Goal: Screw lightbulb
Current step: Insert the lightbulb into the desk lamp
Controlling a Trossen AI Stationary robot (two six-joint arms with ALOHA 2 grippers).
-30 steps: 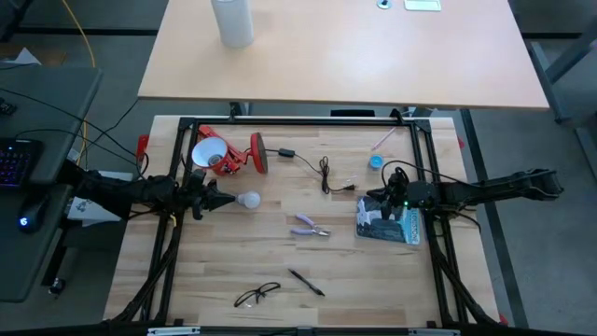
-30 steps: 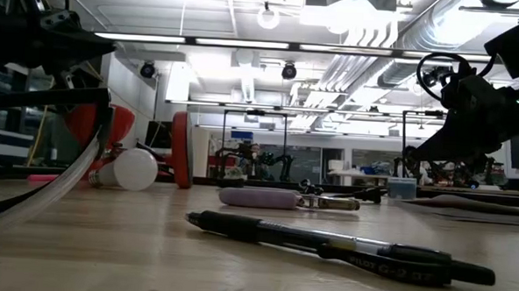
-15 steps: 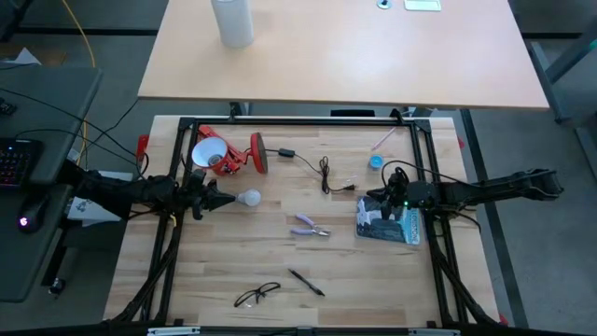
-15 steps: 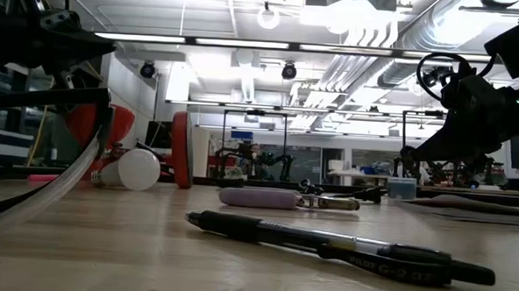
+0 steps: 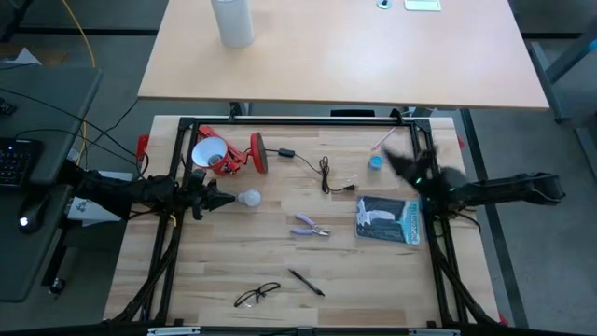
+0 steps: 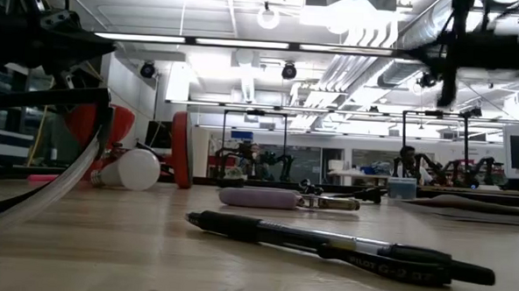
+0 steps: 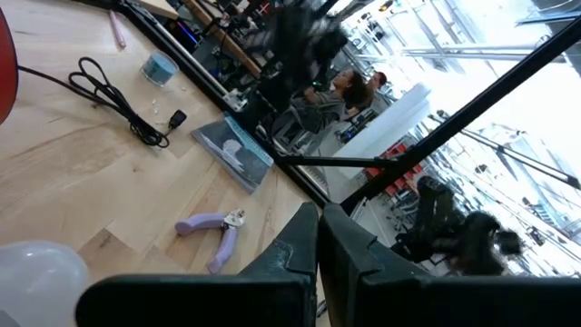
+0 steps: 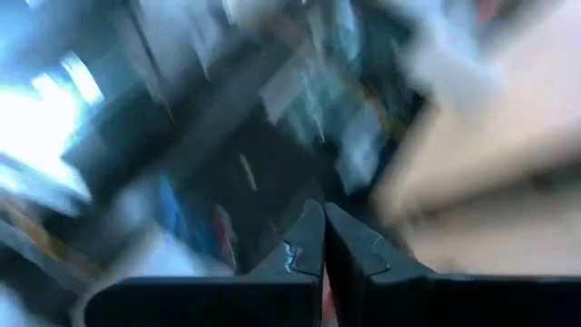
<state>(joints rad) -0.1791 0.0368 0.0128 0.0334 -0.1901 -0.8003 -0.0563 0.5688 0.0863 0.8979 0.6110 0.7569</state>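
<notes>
The lightbulb lies on its side on the desk, near the left edge and toward the far-left corner, just in front of the red lamp that lies there with its white-lined shade open upward. The left gripper is well above the desk, on the left-edge side of the bulb; its two fingers are pressed together and they hold nothing. The tip does not touch the glass. The right gripper is near the far-right corner, blurred by motion, close to the small blue roll and above the flat packet; its fingers are also pressed together and empty. My judgement is that no grasp is started yet, so almost all the task remains. The first risk is the round bulb: a pointed, shut pincer that pushes it can make it roll toward the lamp or toward the lilac pliers. The fingers must spread before they come around the globe. The second risk is the lamp: it lies free, so it may turn or slide when the bulb is twisted into the socket, unless the other arm holds it. The black cable between lamp and right arm could catch on it.
</notes>
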